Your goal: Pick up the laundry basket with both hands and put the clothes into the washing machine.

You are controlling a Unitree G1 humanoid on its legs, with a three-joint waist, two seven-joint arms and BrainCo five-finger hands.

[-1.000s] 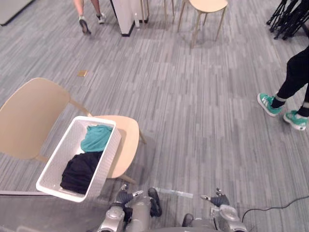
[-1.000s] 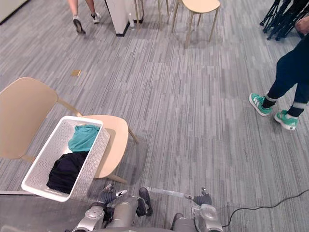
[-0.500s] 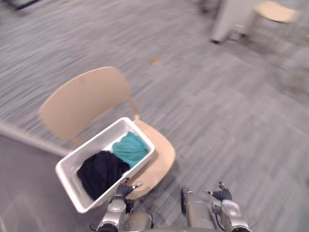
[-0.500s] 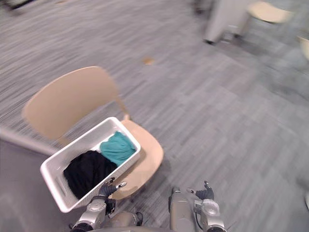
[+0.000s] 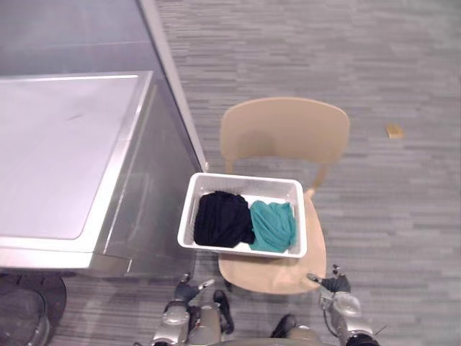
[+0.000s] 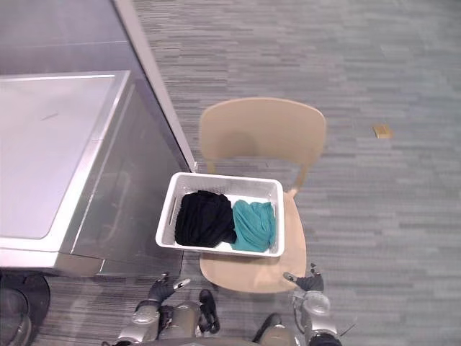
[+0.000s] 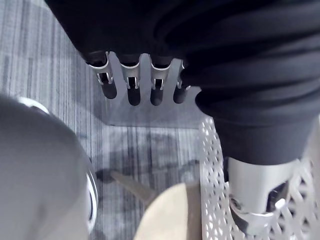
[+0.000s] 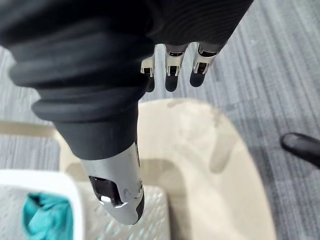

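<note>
A white perforated laundry basket (image 5: 243, 185) sits on the seat of a beige chair (image 5: 285, 134). Inside it lie a black garment (image 5: 222, 218) and a teal garment (image 5: 274, 225). The grey washing machine (image 5: 65, 144) stands right beside the basket, at the left. My left hand (image 5: 189, 288) hangs low before the basket's near left corner, open, its thumb (image 7: 252, 200) next to the basket's wall (image 7: 212, 160). My right hand (image 5: 331, 282) is open too, low by the chair seat (image 8: 200, 150) near the basket's right corner (image 8: 155, 210).
A small tan scrap (image 5: 393, 130) lies on the grey carpet at the far right. The machine's open round door shows below its near edge. Open carpet stretches right of the chair and behind it.
The whole picture has swung left as the camera turned: the basket and chair now lie straight ahead, with the machine in view. Both hands stay low and open.
</note>
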